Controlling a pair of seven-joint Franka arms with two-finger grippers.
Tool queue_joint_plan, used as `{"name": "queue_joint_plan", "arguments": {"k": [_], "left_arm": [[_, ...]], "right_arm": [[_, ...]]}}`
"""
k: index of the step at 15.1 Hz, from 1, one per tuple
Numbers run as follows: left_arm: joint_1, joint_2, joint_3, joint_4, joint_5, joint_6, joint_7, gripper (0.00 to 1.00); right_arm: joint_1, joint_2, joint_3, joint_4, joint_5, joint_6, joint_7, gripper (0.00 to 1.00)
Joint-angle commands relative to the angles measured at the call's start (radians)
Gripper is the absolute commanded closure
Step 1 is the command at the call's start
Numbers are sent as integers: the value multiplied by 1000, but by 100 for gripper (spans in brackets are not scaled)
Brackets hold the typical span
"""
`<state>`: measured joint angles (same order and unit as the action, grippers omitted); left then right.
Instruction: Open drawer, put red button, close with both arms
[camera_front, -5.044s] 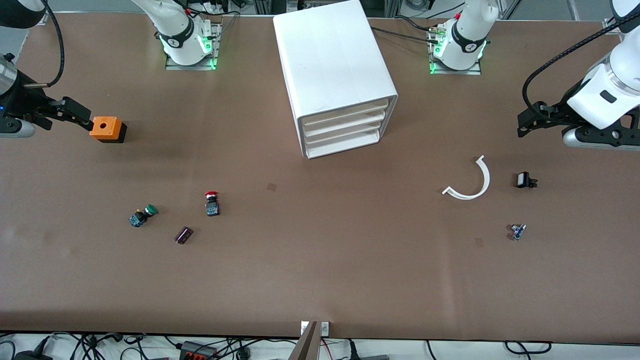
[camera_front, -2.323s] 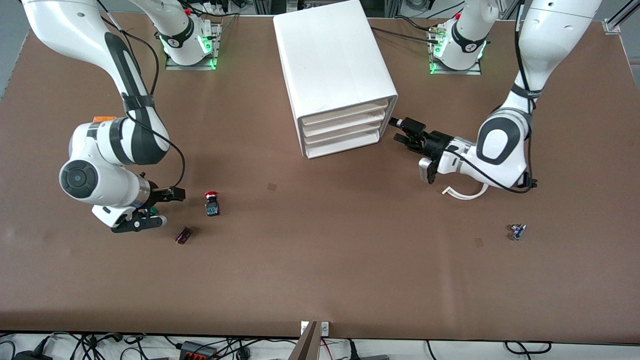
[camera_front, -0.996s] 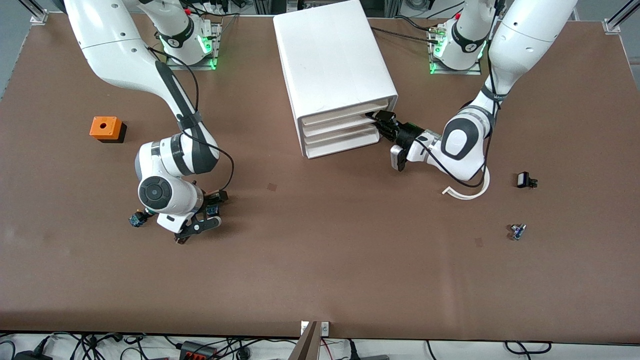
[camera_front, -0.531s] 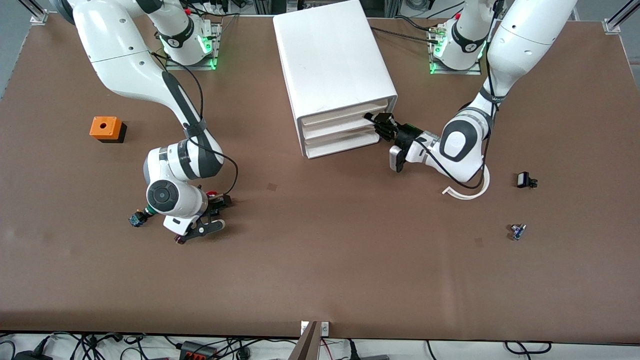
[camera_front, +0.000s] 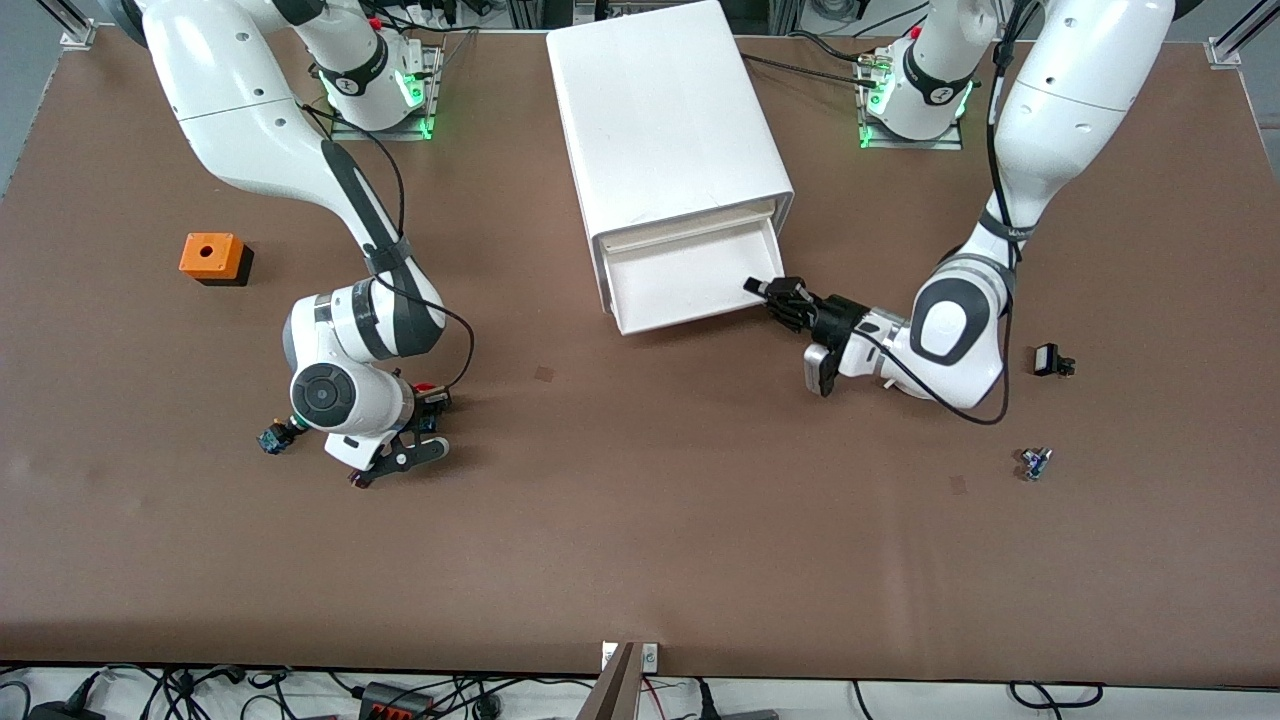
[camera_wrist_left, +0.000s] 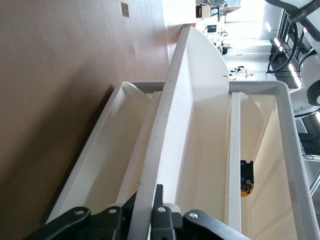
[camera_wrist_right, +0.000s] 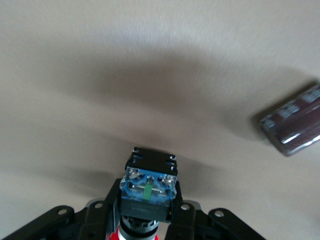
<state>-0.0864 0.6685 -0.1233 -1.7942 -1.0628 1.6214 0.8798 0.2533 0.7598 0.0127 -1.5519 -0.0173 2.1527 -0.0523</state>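
Note:
The drawer (camera_front: 685, 282), the middle one of the white cabinet (camera_front: 665, 110), stands pulled out toward the front camera. My left gripper (camera_front: 772, 293) is shut on its front rim at the corner toward the left arm's end. In the left wrist view the rim of the drawer (camera_wrist_left: 172, 120) runs between the black fingers of the left gripper (camera_wrist_left: 146, 201). My right gripper (camera_front: 428, 408) is low at the table, shut on the red button (camera_front: 425, 388). The right wrist view shows the red button (camera_wrist_right: 147, 186), blue base outward, clamped in the right gripper (camera_wrist_right: 147, 202).
A green-capped button (camera_front: 272, 438) lies beside the right wrist. A dark purple part (camera_wrist_right: 294, 122) sits close to the held button. An orange box (camera_front: 210, 257) stands toward the right arm's end. Two small parts (camera_front: 1048, 360) (camera_front: 1035, 462) lie toward the left arm's end.
The left gripper has pulled the middle drawer out toward the front camera. The right gripper's fingers have closed on the red button.

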Motion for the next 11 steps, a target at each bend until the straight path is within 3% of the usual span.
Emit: {"name": "queue_joint_plan", "arguments": {"k": [1, 6, 11], "left_arm": [[-7, 43, 16, 84, 23, 41, -65, 1], [7, 31, 60, 148, 59, -58, -135, 0], [23, -61, 68, 277, 300, -145, -392, 0]], "right_arm": [[4, -48, 4, 79, 2, -80, -14, 100], [85, -48, 6, 355, 4, -284, -8, 100], [253, -50, 7, 415, 3, -278, 114, 100]]}}
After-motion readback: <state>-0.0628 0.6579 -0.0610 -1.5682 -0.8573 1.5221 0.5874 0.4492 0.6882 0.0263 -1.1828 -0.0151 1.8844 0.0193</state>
